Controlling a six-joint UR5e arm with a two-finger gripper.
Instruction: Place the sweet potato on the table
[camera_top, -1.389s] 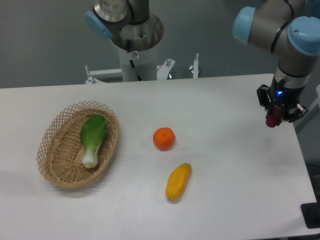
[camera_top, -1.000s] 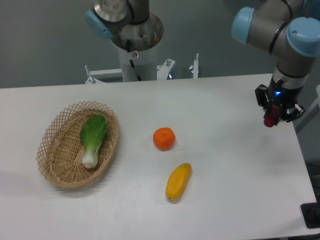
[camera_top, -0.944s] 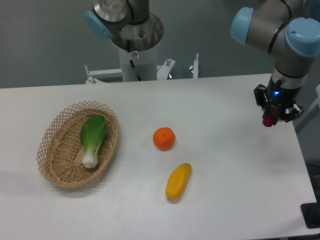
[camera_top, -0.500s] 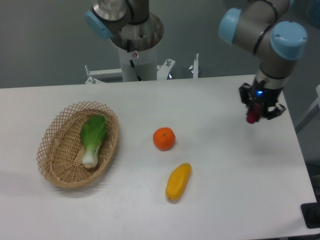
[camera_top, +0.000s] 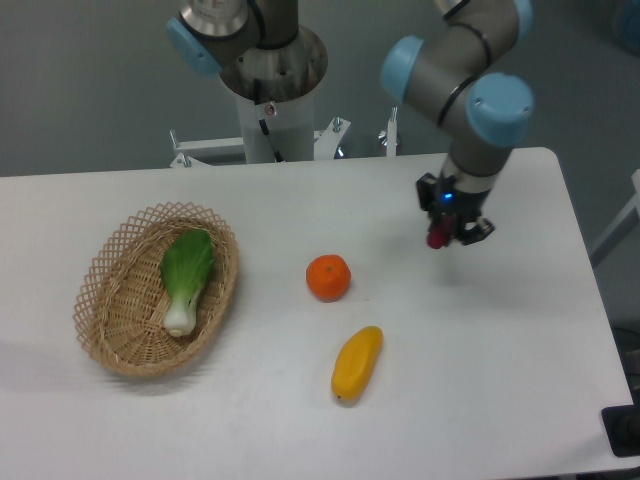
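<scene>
A robot arm reaches down right of centre, its gripper (camera_top: 440, 238) clamped on the dark red sweet potato (camera_top: 436, 239), held just above the white table (camera_top: 500, 340). At centre sits 1 orange (camera_top: 328, 277), a yellow-orange fruit (camera_top: 356, 363) below it. At left, a wicker basket (camera_top: 115, 330) holds a leafy green vegetable (camera_top: 185, 278).

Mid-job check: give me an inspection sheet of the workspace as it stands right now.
Surface: white table, no spills seen.
Job's things: sweet potato held in the gripper, above the table, right of the orange.
Clutter: orange; yellow fruit in front of it; wicker basket at left holding a bok choy.
Grippers: gripper shut on the sweet potato, pointing down.
Cables: nothing seen.
Surroundings: second arm's base behind the table; grey wall.
</scene>
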